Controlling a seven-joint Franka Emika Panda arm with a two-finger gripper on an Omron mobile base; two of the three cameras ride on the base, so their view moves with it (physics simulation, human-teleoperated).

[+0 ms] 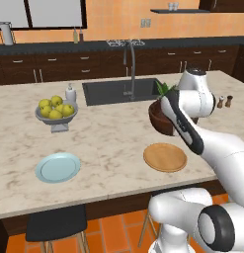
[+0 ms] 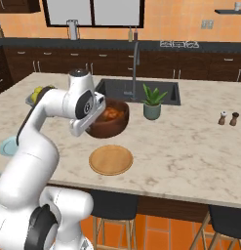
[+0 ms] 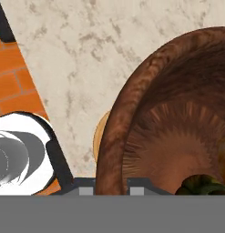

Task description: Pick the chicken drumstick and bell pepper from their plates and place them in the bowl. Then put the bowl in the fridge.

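The white arm rises from its base in front of the island, bends at the elbow and reaches forward and down over the marble counter [image 1: 108, 143], its wrist turned so the hand comes to the near rim of the dark brown bowl [image 2: 111, 118]. The gripper [image 3: 110, 186] sits at the bottom of the hand view with its two fingertips [image 3: 85, 185] drawn in narrow on either side of the bowl's rim, one outside the wall and one inside, clamped onto it. In the base views the fingers themselves are hidden behind the wrist and forearm. The bowl is between the sink [image 1: 121, 90] and the tan wooden plate [image 1: 165, 157]; it is lifted off the counter. Inside it, orange-brown food shows in the right base view, probably the chicken drumstick [image 2: 112, 114], though its shape is too blurred to be sure. A dark green lump [image 3: 202, 185], cut off at the hand view's lower edge, lies on the bowl's floor. The light blue plate [image 1: 58, 167] lies well to the left, bare
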